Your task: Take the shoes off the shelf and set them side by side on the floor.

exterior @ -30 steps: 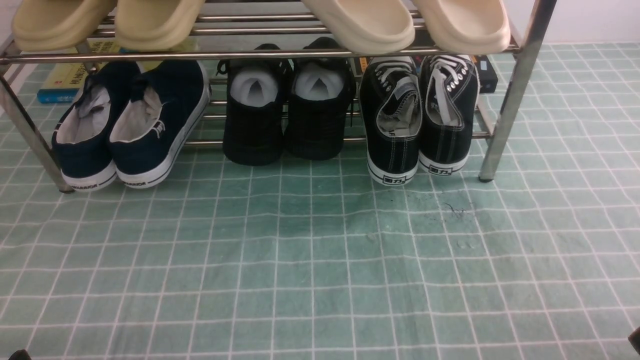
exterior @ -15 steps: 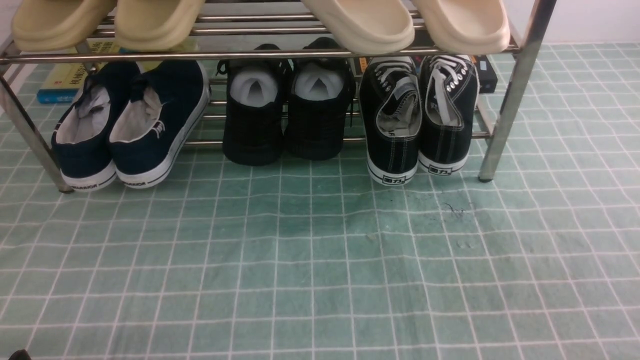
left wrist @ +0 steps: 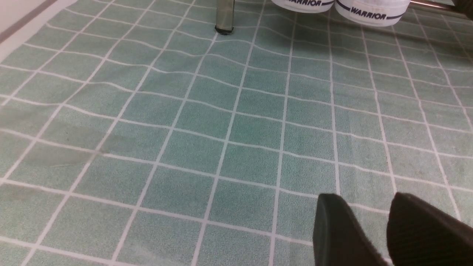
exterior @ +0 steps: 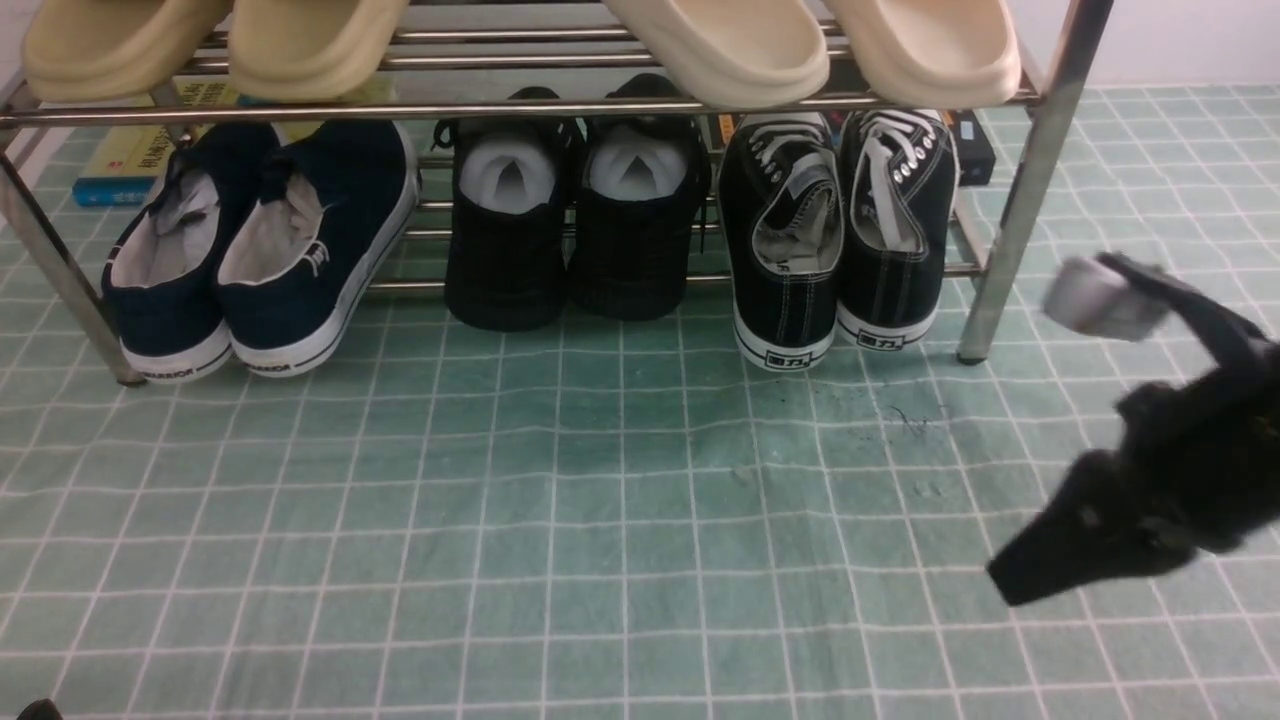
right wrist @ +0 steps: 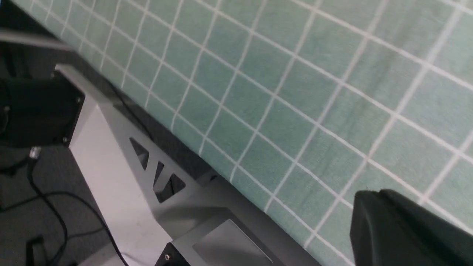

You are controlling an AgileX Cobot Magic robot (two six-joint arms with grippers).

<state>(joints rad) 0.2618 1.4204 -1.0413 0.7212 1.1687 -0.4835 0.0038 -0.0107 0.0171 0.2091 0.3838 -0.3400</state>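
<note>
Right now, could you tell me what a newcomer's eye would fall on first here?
The silver shelf, packed with footwear, stands out first: cream slippers on top, the black white-laced shoes at the lower tier's right end. Then comes the blurred black right arm, over the green gridded floor to the shelf's right.

Your right claw (exterior: 1040, 560) is a dark motion smear near the right edge of the front view, so you can't tell how its jaws stand. The right wrist view gives you two fingers (right wrist: 399, 229), cropped at the lower right corner. The left claw (left wrist: 366, 201) shows only its tips (the bottom edge crops the rest). The shoes (exterior: 835, 230) hide their toes under the upper tier of the shelf (exterior: 500, 108), and the top edge cuts off the slippers (exterior: 720, 50) resting there.
</note>
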